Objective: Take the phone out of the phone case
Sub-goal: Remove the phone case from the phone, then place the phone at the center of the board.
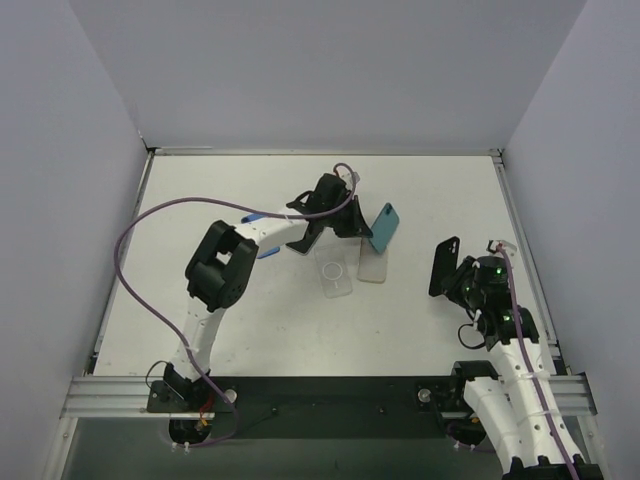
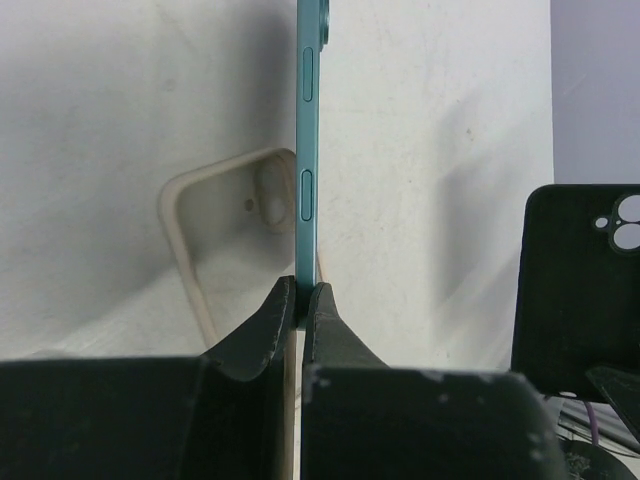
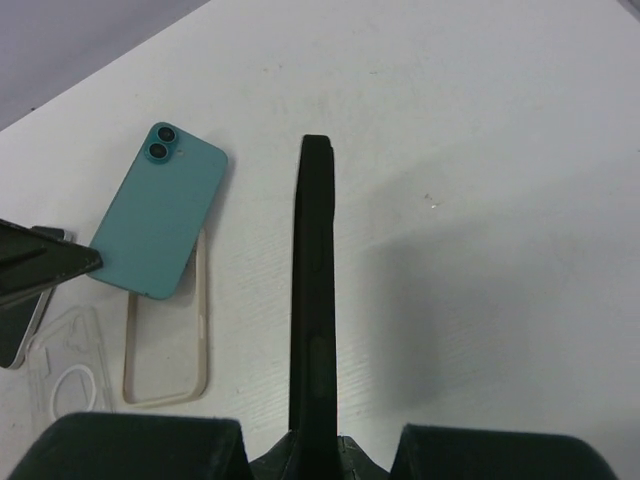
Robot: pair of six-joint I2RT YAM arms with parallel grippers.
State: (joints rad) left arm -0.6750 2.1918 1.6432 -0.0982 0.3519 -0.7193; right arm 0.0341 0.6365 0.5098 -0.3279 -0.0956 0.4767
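Note:
My left gripper (image 1: 357, 226) is shut on the lower end of a teal phone (image 1: 382, 228) and holds it upright and bare, above the table. The left wrist view shows the phone edge-on (image 2: 308, 150), pinched between my fingertips (image 2: 303, 295). An empty beige-rimmed clear case (image 1: 372, 266) lies flat below it and also shows in the left wrist view (image 2: 215, 230) and the right wrist view (image 3: 165, 350). My right gripper (image 1: 466, 287) is shut on a black phone case (image 1: 444, 264), held upright and seen edge-on in the right wrist view (image 3: 317, 300). The teal phone's back (image 3: 160, 210) faces that camera.
A second clear case with a white ring (image 1: 335, 270) lies flat left of the beige one, also in the right wrist view (image 3: 70, 370). The black case shows at the right of the left wrist view (image 2: 580, 290). Grey walls enclose the white table (image 1: 240, 320); a purple cable (image 1: 130, 240) loops at left.

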